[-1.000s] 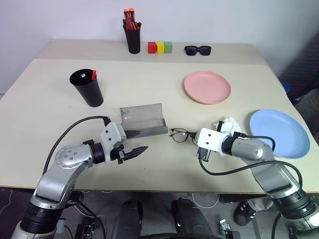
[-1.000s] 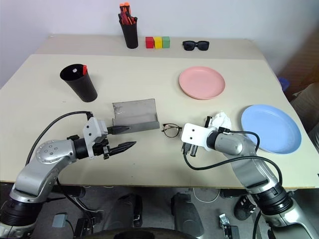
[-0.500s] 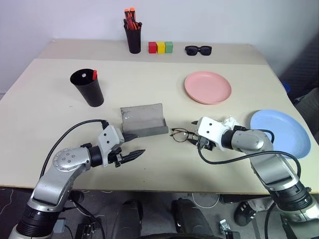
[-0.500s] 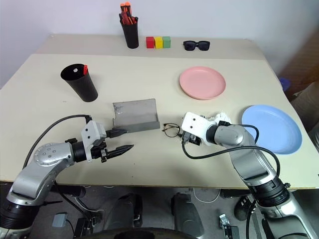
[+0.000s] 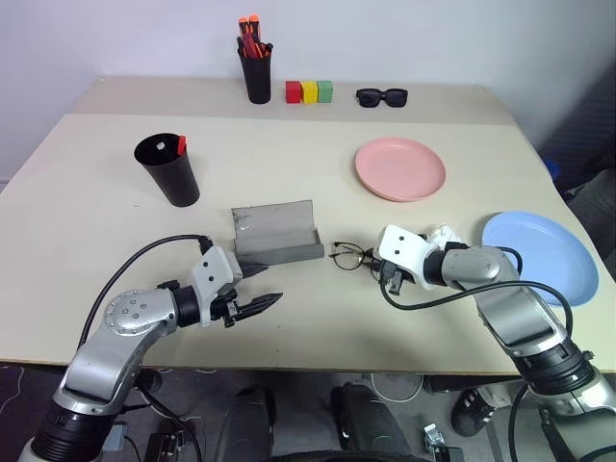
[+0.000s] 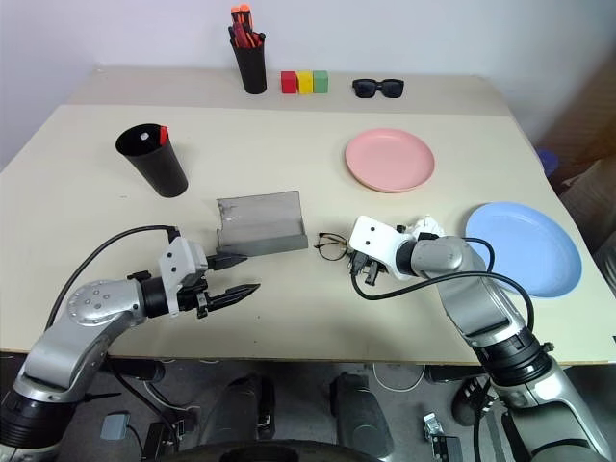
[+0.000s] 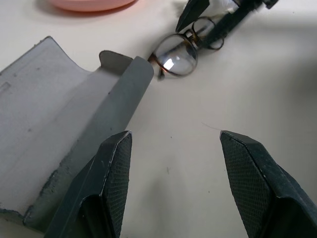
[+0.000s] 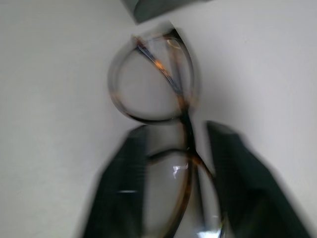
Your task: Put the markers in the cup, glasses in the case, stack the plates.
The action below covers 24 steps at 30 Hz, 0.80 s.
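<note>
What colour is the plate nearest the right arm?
Light blue plate, clearest in the left eye view.

From up at the robot's head, the two eye views look forward and down over the whole table (image 5: 289, 183), with the open grey case (image 5: 276, 234) near its middle and the far wall behind; both take in the same spread, the right eye's picture only slightly shifted. The left wrist camera sits low and close just beside that case (image 7: 74, 134), facing along the tabletop past it to the glasses (image 7: 181, 54); the right wrist camera hangs very close over those same glasses (image 8: 158, 94), the case's corner (image 8: 153, 7) beyond them
</note>
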Motion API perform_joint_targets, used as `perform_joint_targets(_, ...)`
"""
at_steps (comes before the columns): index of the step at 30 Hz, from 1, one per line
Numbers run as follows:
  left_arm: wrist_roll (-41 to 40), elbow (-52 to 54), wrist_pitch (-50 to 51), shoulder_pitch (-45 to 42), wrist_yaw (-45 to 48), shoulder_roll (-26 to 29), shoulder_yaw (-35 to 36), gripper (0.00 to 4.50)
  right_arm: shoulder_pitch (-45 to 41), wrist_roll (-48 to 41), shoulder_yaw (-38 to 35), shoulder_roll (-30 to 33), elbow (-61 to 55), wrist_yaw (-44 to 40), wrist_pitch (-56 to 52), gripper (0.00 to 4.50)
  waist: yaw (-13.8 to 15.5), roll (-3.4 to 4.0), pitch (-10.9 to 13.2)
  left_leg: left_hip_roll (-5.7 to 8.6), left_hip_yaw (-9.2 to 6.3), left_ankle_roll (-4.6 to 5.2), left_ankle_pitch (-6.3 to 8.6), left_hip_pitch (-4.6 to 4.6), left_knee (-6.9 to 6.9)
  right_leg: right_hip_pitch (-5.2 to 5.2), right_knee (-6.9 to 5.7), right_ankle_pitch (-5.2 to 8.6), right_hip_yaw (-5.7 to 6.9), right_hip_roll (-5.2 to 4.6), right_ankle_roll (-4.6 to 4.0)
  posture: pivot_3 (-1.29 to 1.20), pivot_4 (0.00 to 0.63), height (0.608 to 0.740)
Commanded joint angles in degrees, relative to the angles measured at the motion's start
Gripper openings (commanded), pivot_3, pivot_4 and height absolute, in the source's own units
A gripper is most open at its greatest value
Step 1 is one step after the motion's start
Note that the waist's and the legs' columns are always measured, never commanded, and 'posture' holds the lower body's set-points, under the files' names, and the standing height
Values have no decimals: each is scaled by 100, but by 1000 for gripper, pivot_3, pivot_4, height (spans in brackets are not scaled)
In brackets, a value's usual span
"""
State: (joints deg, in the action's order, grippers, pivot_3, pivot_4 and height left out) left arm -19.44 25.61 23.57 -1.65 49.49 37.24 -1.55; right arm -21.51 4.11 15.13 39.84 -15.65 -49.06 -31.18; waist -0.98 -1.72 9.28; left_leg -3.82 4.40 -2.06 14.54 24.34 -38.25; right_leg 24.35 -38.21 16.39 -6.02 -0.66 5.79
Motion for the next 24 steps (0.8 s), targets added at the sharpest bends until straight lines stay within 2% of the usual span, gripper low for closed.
perform_joint_targets(1,-70,217,1,47,-29,22,-4,2888,-49,1,15,15,-94,-21,74,60,0,-3,-2,0,0,0,0,0,0,0,0,0,0,0,0,0,150,725)
perform_joint_targets(11,-10,104,-75,54,-125,-2,109,2888,-178,130,-116,110,-161,98,411,60,-1,-2,-2,0,0,0,0,0,0,0,0,0,0,0,-1,0,150,725)
perform_joint_targets(16,-124,-140,-232,388,-395,-74,752,2888,-923,-43,-266,-44,-219,45,785,60,-73,5,2,-2,3,0,0,0,3,6,-2,-1,-1,1,0,0,150,725)
perform_joint_targets(19,-214,-337,-376,681,-467,-118,1199,2888,-1439,-124,31,-438,-145,0,929,60,-110,3,1,-4,0,0,0,-1,7,7,-2,-1,2,2,1,0,150,725)
perform_joint_targets(24,-274,-330,-487,1184,-474,-35,1778,2888,-2281,182,814,-1552,919,127,1434,60,-173,3,1,-6,1,0,0,-1,10,9,-5,-6,3,1,9,0,150,725)
